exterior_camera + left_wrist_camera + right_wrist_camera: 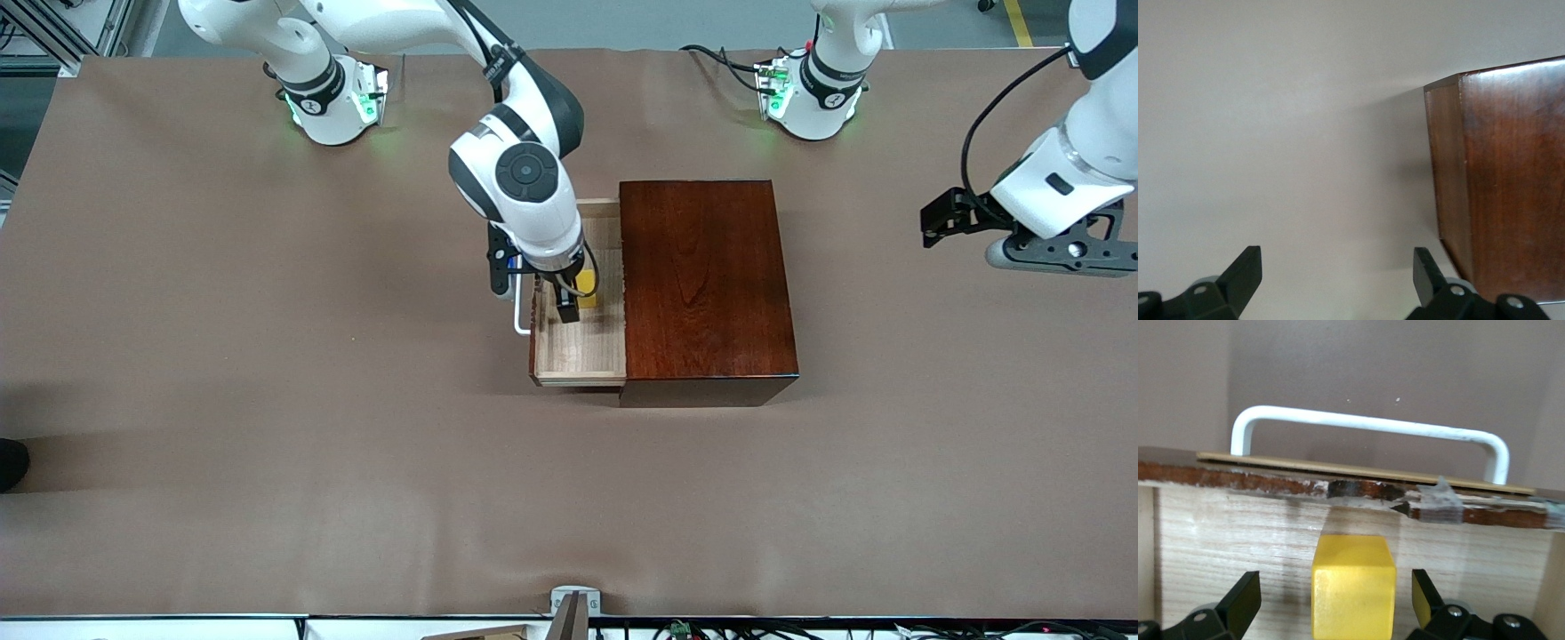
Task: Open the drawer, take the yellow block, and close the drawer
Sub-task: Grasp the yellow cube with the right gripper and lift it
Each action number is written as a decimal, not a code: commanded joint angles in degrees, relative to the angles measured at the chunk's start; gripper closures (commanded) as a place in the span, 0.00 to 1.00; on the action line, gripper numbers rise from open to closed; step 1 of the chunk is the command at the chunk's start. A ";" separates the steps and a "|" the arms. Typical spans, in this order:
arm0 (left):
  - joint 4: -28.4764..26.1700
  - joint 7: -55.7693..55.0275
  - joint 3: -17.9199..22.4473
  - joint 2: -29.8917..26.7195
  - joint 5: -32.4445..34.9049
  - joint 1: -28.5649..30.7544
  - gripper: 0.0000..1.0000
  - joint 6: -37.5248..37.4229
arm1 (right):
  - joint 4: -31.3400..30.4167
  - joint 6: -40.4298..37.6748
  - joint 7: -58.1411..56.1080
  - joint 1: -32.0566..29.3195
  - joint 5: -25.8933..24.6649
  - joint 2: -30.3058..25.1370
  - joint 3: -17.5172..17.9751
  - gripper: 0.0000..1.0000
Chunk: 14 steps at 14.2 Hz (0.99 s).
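At centre frame my right gripper point(1331, 603) hangs spread above the yellow block point(1353, 595) in the pulled-out drawer point(578, 351), a light, rigid cube I judge best pinched on its flat sides, while my left gripper point(1338, 280) waits open beside the box point(702, 284).

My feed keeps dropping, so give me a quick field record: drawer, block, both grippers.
drawer: pulled out of the wooden box, toward the right arm's end of the table
yellow block: in the drawer, below the open fingers, not yet gripped
right gripper: open, hovering above the drawer over the block
left gripper: open, waiting above the table beside the box
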 commanded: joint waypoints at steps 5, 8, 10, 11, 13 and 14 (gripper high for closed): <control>0.25 1.51 -0.27 -0.84 -1.27 1.40 0.00 0.98 | 0.69 2.54 1.36 2.75 -2.92 2.74 -0.49 0.00; 0.52 1.77 -0.27 -0.22 -1.27 1.31 0.00 0.98 | 0.69 2.98 1.36 3.02 -3.62 3.44 -0.49 0.00; 0.61 1.68 1.56 -0.31 -1.09 -0.96 0.00 0.98 | 0.69 3.07 1.36 3.02 -4.42 3.62 -0.40 0.22; 0.61 1.68 5.14 -0.31 -1.09 -4.63 0.00 0.98 | 0.78 3.42 1.36 3.02 -4.42 3.53 -0.40 0.62; 0.61 1.59 13.84 -0.22 -1.00 -13.16 0.00 0.98 | 0.95 3.68 0.65 3.02 -4.50 3.53 -0.40 1.00; 0.61 1.59 15.01 -0.22 -1.09 -14.15 0.00 0.98 | 0.95 3.60 0.48 2.85 -4.42 3.35 -0.40 1.00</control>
